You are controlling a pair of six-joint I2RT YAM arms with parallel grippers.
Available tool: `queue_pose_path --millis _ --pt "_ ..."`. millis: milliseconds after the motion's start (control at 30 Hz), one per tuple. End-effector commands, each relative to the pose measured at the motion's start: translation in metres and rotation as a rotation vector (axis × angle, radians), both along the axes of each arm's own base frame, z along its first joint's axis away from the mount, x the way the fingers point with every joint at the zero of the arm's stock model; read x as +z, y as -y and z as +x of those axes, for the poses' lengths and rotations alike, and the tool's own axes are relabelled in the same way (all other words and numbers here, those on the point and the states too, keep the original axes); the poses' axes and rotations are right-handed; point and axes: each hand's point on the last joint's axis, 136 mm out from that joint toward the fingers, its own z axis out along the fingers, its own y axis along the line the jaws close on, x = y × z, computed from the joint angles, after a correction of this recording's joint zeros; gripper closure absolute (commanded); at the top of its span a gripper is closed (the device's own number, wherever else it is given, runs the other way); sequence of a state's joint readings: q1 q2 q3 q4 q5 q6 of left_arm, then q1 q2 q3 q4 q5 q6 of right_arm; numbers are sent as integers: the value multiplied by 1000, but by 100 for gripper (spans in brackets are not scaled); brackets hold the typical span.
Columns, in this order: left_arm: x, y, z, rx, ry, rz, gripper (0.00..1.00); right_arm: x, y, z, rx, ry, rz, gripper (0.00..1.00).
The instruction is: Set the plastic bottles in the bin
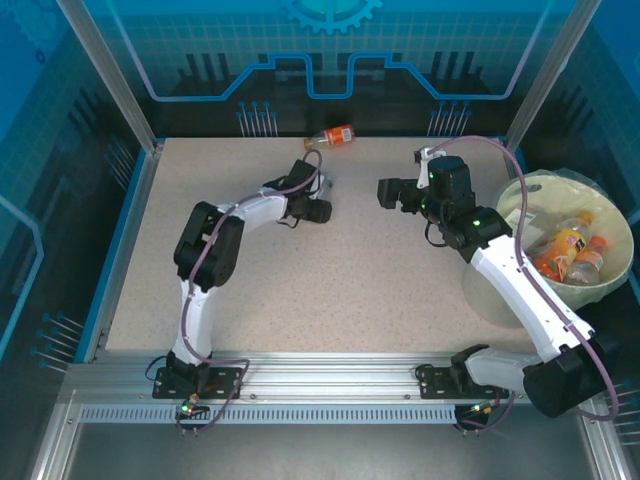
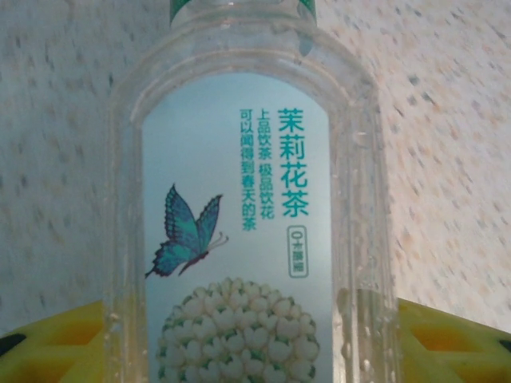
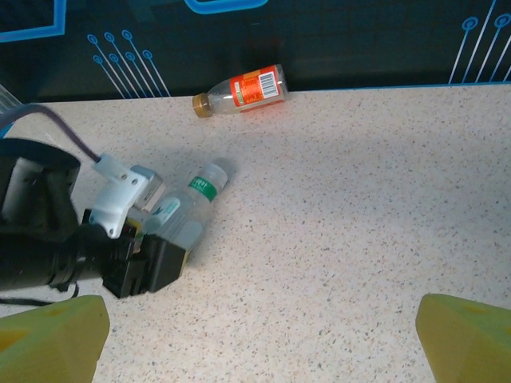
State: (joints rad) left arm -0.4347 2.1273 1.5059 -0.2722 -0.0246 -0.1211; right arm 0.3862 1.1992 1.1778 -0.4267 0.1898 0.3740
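Tool work first. The left tool (image 3: pixel 164 227) is low on the bench (image 1: pixel 300 290), its yellow pads (image 2: pixel 56 343) set against both flanks of a clear jasmine tea bottle (image 2: pixel 247 199). It is drawn in narrow and has the bottle between them. The bottle lies on its side on the speckled surface, white cap pointing away from the wrist and butterfly label facing up. It looks empty or nearly so, apart from droplets inside.

The right tool (image 1: pixel 395 192) hangs high above the bench a little way off. It is spread wide, holds nothing, and faces the left one.

An orange-labelled bottle (image 1: pixel 333 137) lies against the back wall (image 1: pixel 400 110), well apart from both tools. The bin (image 1: pixel 610 270) sits at the right edge beside the right arm, with orange-drink bottles (image 1: pixel 570 250) already inside.

Step in hand, as I judge it, is the grasp on the tea bottle, not yet lifted. Next comes a clean lift with the grip firm on a light, slick body, then a long carry rightward. The bin is on the far side, so a pass to the waiting right tool seems likely. The bottle at the wall is left for afterwards.
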Motion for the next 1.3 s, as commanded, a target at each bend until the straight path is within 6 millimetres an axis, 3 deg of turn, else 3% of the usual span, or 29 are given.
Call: queue_pose_path --millis 0,167,500,700,833,967,1267 --pt "46 21 -16 5 104 -145 46 1 -5 -10 20 -7 50 0" --pt "61 28 -64 4 141 -251 48 -3 -8 -17 30 -32 91 0" --pt "112 42 -154 -97 225 -408 49 -23 -25 -23 80 -198 278 0" --pt "150 53 -192 -202 272 -510 50 -25 -56 -16 223 -290 417 0" --pt "165 64 -203 -254 279 -536 50 -17 -89 -12 370 -328 525 0" --pt "175 71 -201 -267 307 -550 50 -21 -109 -16 451 -361 515 0" --pt "185 79 -186 -283 390 -540 50 -44 -122 -39 497 -497 518 2"
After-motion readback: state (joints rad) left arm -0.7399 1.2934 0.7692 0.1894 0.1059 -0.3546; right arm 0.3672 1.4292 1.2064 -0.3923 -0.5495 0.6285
